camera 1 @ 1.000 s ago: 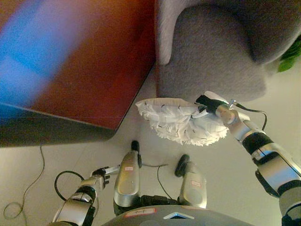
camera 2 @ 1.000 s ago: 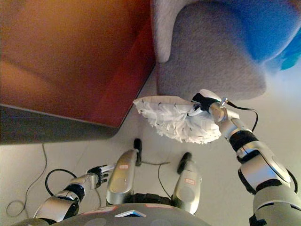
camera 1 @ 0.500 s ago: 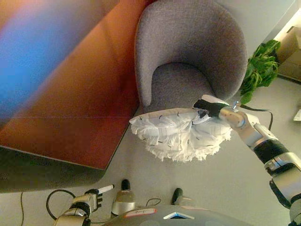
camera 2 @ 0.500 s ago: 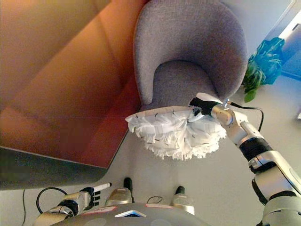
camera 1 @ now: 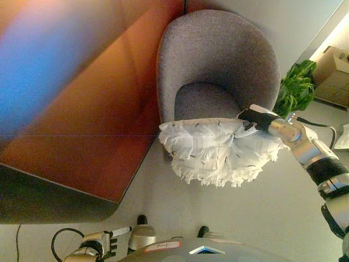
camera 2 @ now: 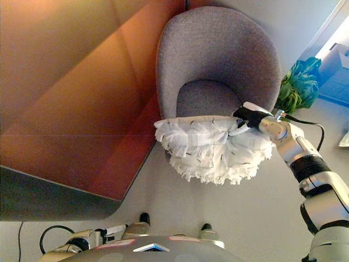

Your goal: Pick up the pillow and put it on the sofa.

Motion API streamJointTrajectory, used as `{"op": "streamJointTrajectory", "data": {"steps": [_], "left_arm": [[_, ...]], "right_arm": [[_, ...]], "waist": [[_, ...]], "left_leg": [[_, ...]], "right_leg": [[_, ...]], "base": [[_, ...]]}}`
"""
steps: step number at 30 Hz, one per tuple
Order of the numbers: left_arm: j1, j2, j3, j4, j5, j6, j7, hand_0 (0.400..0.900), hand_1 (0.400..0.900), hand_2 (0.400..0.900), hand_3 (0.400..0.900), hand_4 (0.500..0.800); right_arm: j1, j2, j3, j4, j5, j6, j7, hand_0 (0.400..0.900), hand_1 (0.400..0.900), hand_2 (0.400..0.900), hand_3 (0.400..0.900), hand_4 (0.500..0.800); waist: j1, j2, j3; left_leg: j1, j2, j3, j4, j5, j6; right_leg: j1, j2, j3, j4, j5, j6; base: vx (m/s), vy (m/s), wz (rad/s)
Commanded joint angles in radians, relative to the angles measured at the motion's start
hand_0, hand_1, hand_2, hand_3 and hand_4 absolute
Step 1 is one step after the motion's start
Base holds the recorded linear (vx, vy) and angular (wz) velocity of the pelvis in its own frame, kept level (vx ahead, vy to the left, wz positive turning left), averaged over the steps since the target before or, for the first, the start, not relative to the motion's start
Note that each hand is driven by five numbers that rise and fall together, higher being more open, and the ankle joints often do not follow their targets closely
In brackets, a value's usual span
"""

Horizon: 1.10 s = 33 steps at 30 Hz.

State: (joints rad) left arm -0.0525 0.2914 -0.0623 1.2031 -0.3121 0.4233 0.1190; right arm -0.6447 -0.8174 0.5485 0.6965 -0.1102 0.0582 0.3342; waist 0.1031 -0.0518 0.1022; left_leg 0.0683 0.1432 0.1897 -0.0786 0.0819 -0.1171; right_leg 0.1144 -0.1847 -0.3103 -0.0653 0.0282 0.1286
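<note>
A white fringed pillow (camera 1: 218, 150) hangs in the air just in front of the grey round-backed armchair (camera 1: 218, 60), level with the front edge of its seat. My right hand (camera 1: 260, 117) is shut on the pillow's upper right corner, with the arm reaching in from the right. The pillow hides the front of the seat. My left hand (camera 1: 106, 240) hangs low at the bottom left, fingers straight, holding nothing.
A reddish-brown wall panel (camera 1: 82, 98) runs along the left of the chair. A green leafy plant (camera 1: 294, 90) stands right of the chair, with cardboard boxes (camera 1: 330, 73) behind it. Pale floor (camera 1: 256, 218) lies before the chair.
The view has tilted up, bringing the whole chair into sight. My right hand has carried the pillow a little right and closer to the seat. The left hand stays low.
</note>
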Motion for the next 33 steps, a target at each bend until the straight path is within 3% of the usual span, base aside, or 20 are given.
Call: {"op": "streamJointTrajectory", "data": {"steps": [1, 6, 11, 14, 21, 22, 25, 33], "left_arm": [[-0.114, 0.051, -0.122, 0.079, -0.012, 0.019, 0.039, 0.9, 0.9, 0.9, 0.9, 0.8], [-0.146, 0.038, -0.162, 0.065, -0.047, 0.016, 0.042, 0.9, 0.9, 0.9, 0.9, 0.8], [-0.137, 0.033, -0.176, 0.051, -0.058, -0.024, 0.032, 0.9, 0.9, 0.9, 0.9, 0.8], [-0.133, 0.04, -0.174, 0.04, -0.066, -0.053, 0.02, 0.9, 0.9, 0.9, 0.9, 0.8], [-0.109, 0.063, -0.163, 0.02, -0.069, -0.074, -0.004, 0.9, 0.9, 0.9, 0.9, 0.8], [-0.1, 0.068, -0.153, 0.02, -0.063, -0.076, -0.013, 0.9, 0.9, 0.9, 0.9, 0.8], [-0.076, 0.079, -0.14, 0.022, -0.055, -0.084, -0.035, 0.9, 0.9, 0.9, 0.9, 0.8], [-0.037, 0.106, -0.113, 0.041, 0.002, -0.108, -0.075, 0.9, 0.9, 0.9, 0.9, 0.8]], "right_arm": [[-0.429, -0.045, 0.013, 0.108, 0.12, -0.007, -0.131, 0.4, 0.4, 0.4, 0.4, 0.5], [-0.59, -0.04, 0.085, 0.227, 0.178, 0.037, -0.145, 0.4, 0.4, 0.4, 0.4, 0.5], [-0.692, -0.031, 0.136, 0.316, 0.183, 0.074, -0.144, 0.4, 0.4, 0.4, 0.4, 0.5], [-0.747, -0.029, 0.149, 0.362, 0.195, 0.094, -0.188, 0.4, 0.4, 0.4, 0.4, 0.5], [-0.845, -0.068, 0.182, 0.435, 0.188, 0.106, -0.267, 0.4, 0.4, 0.4, 0.4, 0.5], [-0.855, -0.074, 0.186, 0.437, 0.173, 0.129, -0.277, 0.9, 0.9, 0.9, 0.9, 0.8], [-0.879, -0.088, 0.211, 0.44, 0.145, 0.172, -0.265, 0.9, 0.9, 0.9, 0.9, 0.8], [-0.897, -0.109, 0.227, 0.468, 0.114, 0.198, -0.266, 0.9, 0.9, 0.9, 0.9, 0.8]], "waist": [[0.074, 0.031, -0.009], [0.104, 0.059, 0.043], [0.127, 0.076, 0.073], [0.137, 0.08, 0.089], [0.155, 0.084, 0.091], [0.155, 0.084, 0.089], [0.157, 0.081, 0.079], [0.157, 0.061, 0.05]], "left_leg": [[-0.069, 0.027, -0.122, 0.039, -0.036, -0.007], [-0.137, 0.026, -0.164, 0.018, -0.017, -0.016], [-0.194, 0.029, -0.174, 0.009, -0.002, -0.019], [-0.22, 0.034, -0.172, 0.007, 0.003, -0.021], [-0.231, 0.041, -0.168, -0.004, 0.011, -0.026], [-0.229, 0.041, -0.167, -0.005, 0.012, -0.026], [-0.219, 0.043, -0.163, -0.008, 0.015, -0.028], [-0.179, 0.054, -0.151, -0.009, 0.014, -0.033]], "right_leg": [[-0.112, -0.074, 0.013, 0.083, 0.026, 0.032], [-0.161, -0.07, 0.0, 0.051, 0.039, 0.032], [-0.207, -0.066, -0.008, 0.025, 0.059, 0.033], [-0.229, -0.064, -0.018, 0.02, 0.063, 0.034], [-0.232, -0.061, -0.039, 0.005, 0.072, 0.038], [-0.23, -0.059, -0.04, 0.002, 0.074, 0.038], [-0.221, -0.057, -0.042, -0.005, 0.077, 0.039], [-0.186, -0.051, -0.038, -0.009, 0.072, 0.037]], "base": [[-0.13, -0.059, 0.29], [-0.12, -0.042, 0.12], [-0.09, -0.017, 0.04], [-0.11, -0.021, 0.03], [-0.05, -0.019, 0.1], [-0.03, 0.002, 0.07], [0.0, 0.004, 0.01], [0.03, -0.007, -0.04]]}}
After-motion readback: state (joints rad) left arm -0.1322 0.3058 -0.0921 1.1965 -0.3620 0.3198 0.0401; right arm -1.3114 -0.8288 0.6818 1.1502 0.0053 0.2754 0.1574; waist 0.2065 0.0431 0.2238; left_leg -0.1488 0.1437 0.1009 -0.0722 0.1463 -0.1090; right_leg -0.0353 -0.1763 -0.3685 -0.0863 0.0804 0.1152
